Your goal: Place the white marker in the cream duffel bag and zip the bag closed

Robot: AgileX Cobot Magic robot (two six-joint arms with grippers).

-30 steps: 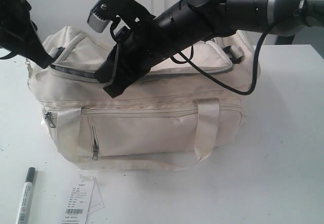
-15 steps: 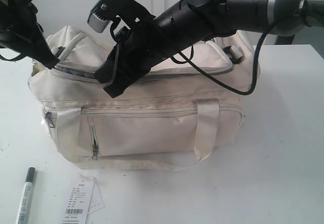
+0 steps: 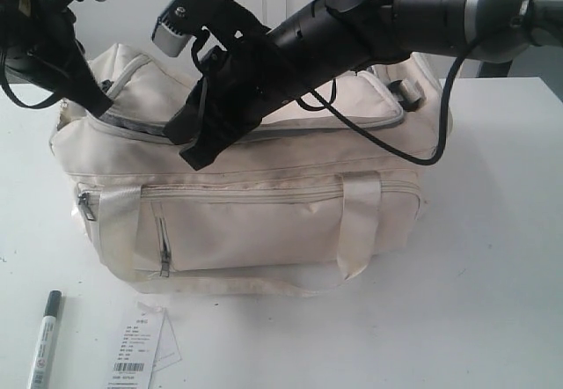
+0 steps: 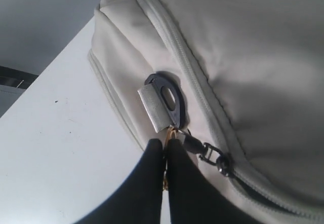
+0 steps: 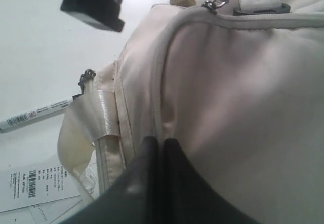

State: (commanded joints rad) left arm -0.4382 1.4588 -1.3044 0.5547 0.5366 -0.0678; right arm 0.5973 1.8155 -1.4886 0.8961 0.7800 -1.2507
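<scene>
White surface carries the cream duffel bag point(image 3: 264, 222). From the exterior view I see the white marker point(image 3: 44, 341) lying on that surface in front of the bag's left corner, just beside a paper tag point(image 3: 139, 347) and well apart from both arms. That view hides the left grip. Only the left wrist view shows the left tool point(image 4: 164, 145) clenched on a small gold ring point(image 4: 170, 132), linked by a clasp to the zipper at the bag's end. On the right wrist view, the right tool point(image 5: 158, 142) is clenched too, tips against the bag's top fabric; I cannot tell whether cloth is pinched. It also catches the marker's barrel, cap mostly hidden behind the bag's strap.
</scene>
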